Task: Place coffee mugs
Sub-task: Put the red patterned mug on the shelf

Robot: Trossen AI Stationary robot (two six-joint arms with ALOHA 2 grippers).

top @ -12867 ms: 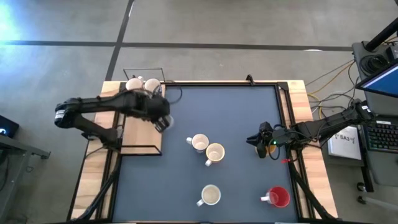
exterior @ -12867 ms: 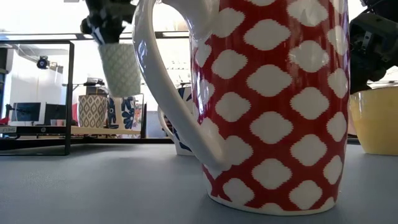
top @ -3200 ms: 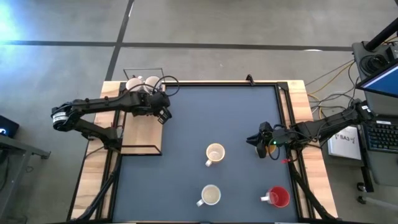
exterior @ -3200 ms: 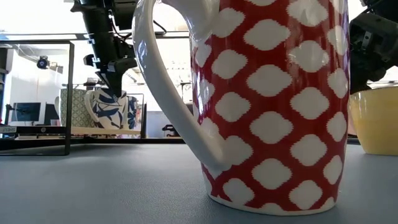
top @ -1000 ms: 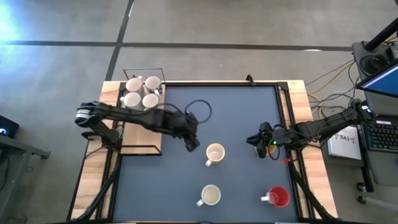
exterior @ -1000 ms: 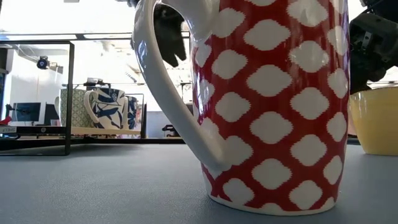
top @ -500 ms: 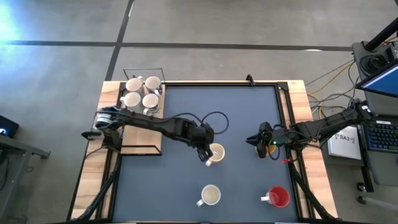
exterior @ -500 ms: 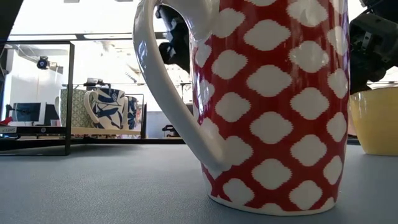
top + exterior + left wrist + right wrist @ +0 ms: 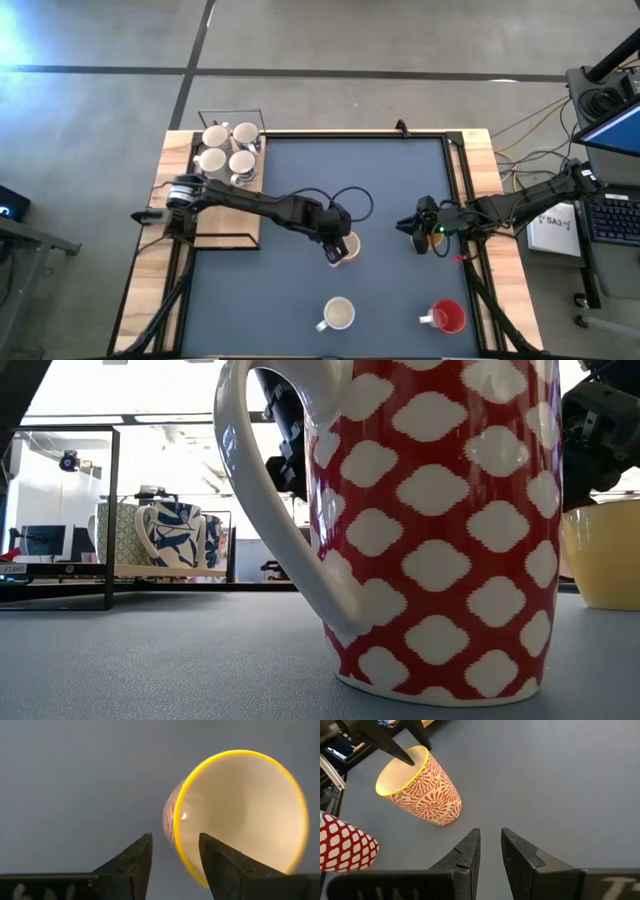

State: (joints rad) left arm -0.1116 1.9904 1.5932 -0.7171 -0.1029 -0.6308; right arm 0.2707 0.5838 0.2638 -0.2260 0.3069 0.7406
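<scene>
At the surface's (image 9: 400, 180) ten o'clock corner, a black wire frame (image 9: 228, 238) stands on a wooden board (image 9: 225, 215). Four white mugs (image 9: 227, 150) cluster at the far end of that board, close together; in the low view one of them shows a blue leaf pattern (image 9: 175, 535).

The left arm (image 9: 250, 203) reaches from the nine o'clock edge toward the middle of the surface. Its left pincer (image 9: 335, 247) stands spread over the rim of the orange-patterned mug (image 9: 346, 246), which has a yellow lip and sits upright near the centre. From the left wrist view, one fingertip (image 9: 139, 851) is outside the wall and the other (image 9: 212, 851) is over the mouth, straddling the near rim; whether they touch the mug I cannot tell.

Toward six o'clock from that mug, well apart from it, a cream mug (image 9: 338, 315) stands upright with its handle pointing to nine o'clock.

Farther right, near the five o'clock corner, the red mug (image 9: 447, 318) with white spots stands upright, and it fills the low view.

The right arm (image 9: 520, 205) waits at the three o'clock edge. Its right pincer (image 9: 417, 232) hangs above the bare surface with the fingers (image 9: 465, 852) slightly apart, a narrow gap between them, pinching nothing.
</scene>
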